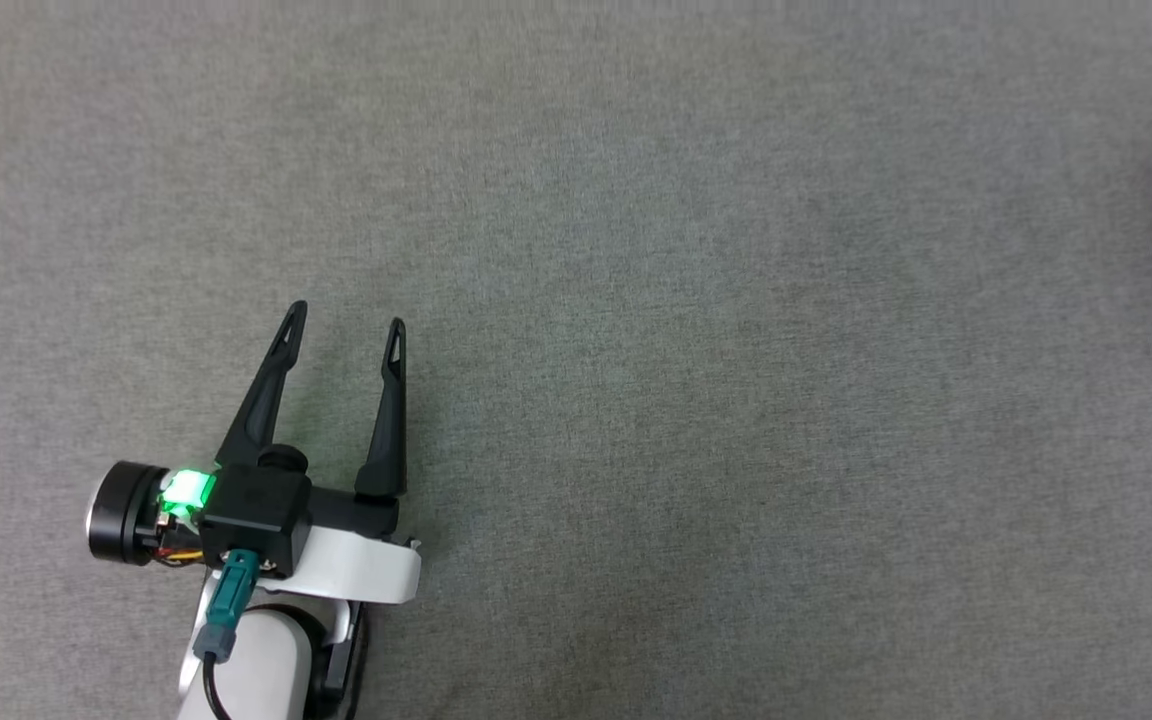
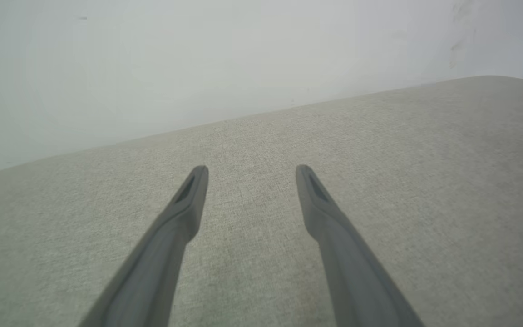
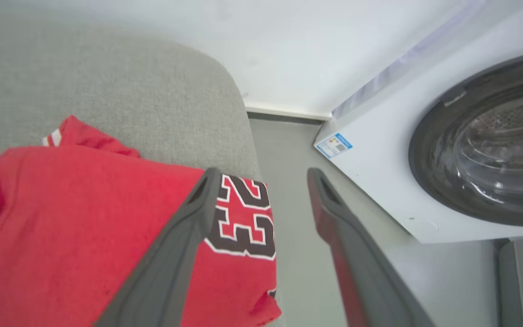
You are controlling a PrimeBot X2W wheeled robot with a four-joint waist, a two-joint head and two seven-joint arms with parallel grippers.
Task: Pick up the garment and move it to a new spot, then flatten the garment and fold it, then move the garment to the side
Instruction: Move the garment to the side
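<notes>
Both spread wide, holding nothing: right gripper [image 3: 263, 177] over the folded red jersey [image 3: 84, 213] beneath its left finger, apparently set aside at the edge of the grey cushion [image 3: 107, 77]; left gripper [image 1: 346, 318] idle, well apart.

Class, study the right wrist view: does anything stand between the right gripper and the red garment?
Nothing visible does. The right gripper hangs open by the garment, one finger crossing its numbered corner. The garment lies folded at the edge of the grey cushion. The washing machine stands off to the side.
</notes>
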